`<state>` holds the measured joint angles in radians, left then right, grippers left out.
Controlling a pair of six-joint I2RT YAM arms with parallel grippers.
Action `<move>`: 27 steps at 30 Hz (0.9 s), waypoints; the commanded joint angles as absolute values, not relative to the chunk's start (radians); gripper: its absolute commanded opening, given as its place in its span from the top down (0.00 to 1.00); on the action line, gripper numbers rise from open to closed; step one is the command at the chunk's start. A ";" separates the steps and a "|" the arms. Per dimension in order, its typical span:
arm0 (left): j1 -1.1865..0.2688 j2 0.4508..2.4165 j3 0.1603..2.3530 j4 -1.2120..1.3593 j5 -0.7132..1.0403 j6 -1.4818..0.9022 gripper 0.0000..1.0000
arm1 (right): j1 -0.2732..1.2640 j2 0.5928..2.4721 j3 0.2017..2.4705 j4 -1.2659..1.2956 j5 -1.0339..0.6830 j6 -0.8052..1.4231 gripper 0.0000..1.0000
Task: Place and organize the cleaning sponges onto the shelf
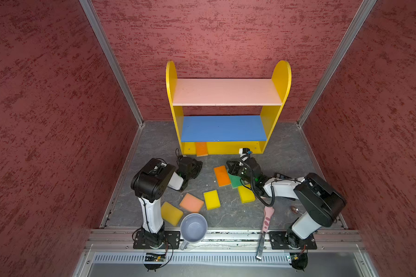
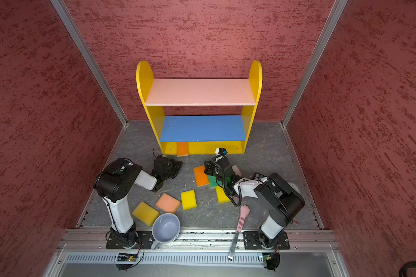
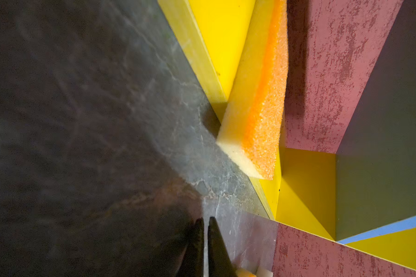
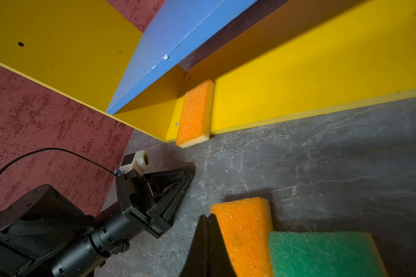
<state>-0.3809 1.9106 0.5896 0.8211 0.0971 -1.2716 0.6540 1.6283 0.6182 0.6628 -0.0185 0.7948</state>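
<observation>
Dark red textured walls close in a grey marbled desk [image 1: 286, 153], and a yellow-sided shelf [image 1: 226, 92] stands against the back wall. One shelved orange sponge [image 1: 201, 148] lies at the left end of the yellow bottom board, its near end poking past the front edge.

The left arm [image 1: 151, 211] rises from its base, bends sharply at the elbow and reaches low toward that sponge. The left end effector [image 3: 205, 223] hovers just short of it, fingers parted by a thin slit and gripping nothing.

The right arm [image 1: 308, 223] folds the same way and stretches inward. The right end effector [image 4: 208, 220] is clenched and empty, its tip beside a loose orange sponge [image 1: 222, 175] that touches a green sponge [image 1: 234, 182].

Three yellow sponges [image 1: 211, 199] and a peach sponge [image 1: 191, 202] lie scattered nearer the front. A grey-blue mug [image 1: 193, 227] and a pink paw-handled tool [image 1: 267, 219] sit by the front rail
</observation>
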 commanded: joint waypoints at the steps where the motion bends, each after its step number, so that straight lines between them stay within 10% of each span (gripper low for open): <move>1: -0.386 1.933 0.612 0.799 0.022 -1.283 0.84 | 0.640 1.606 0.599 0.661 0.004 0.787 1.00; 27: -0.350 2.098 0.651 0.888 -0.080 -1.347 0.82 | 0.621 1.577 0.551 0.610 0.000 0.769 1.00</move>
